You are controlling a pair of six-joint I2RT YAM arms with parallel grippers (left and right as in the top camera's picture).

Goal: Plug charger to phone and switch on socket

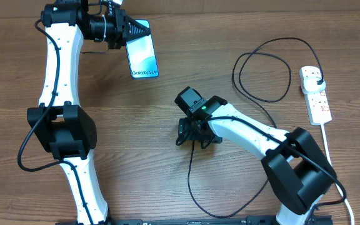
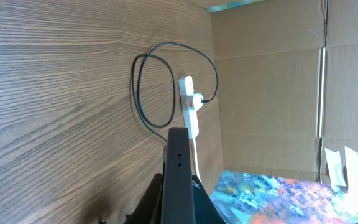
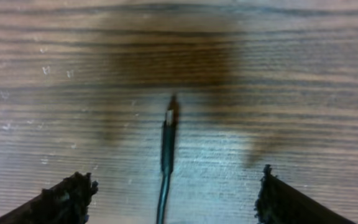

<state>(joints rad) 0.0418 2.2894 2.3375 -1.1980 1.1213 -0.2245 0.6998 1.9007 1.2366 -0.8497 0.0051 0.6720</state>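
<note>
The right fingers (image 3: 64, 199) are wide open, one each side of the charger tip (image 3: 168, 119), holding nothing; better to close squarely just behind it. The left fingers (image 2: 143, 210) clamp the phone (image 1: 141, 56).

Edge-on, the phone (image 2: 178, 180) stands before the white socket (image 2: 190, 109) and looped charger (image 2: 135, 87).

A wood-grain worktop (image 1: 142, 125) meets a brown cardboard wall (image 2: 266, 93); a colourful patterned sheet (image 2: 278, 193) lies at its foot, white scraps (image 2: 344, 165) beside it.
</note>
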